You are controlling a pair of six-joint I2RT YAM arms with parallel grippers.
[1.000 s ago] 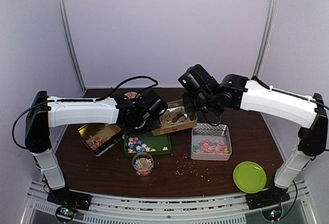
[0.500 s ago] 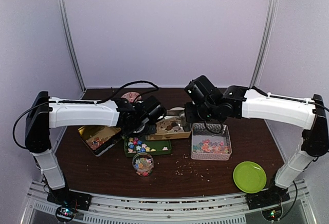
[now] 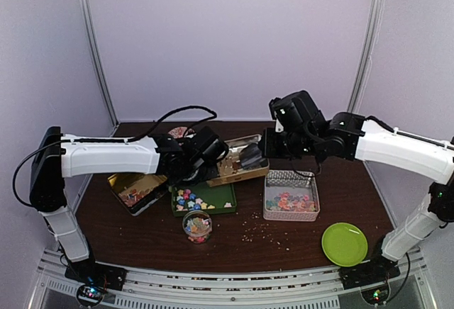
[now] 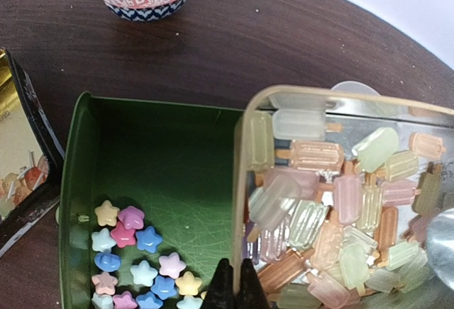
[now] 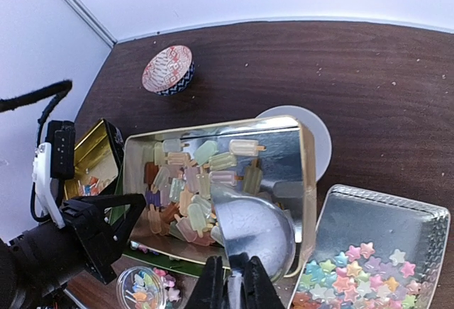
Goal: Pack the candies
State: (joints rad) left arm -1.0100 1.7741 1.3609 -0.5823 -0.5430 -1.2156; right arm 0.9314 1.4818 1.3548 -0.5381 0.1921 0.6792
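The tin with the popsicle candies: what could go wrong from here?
1. The left fingers pinch the tin only at one rim, and it overlaps the green tray; a slip could drop popsicle candies among the star candies.
2. The scoop in the right fingers is inside the tin; pushing could lever it loose or flick candies out.

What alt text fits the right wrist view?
The right gripper holds a metal scoop in a gold tin of popsicle-shaped candies. The left gripper grips the tin's rim; a silver tray of star candies lies at lower right.
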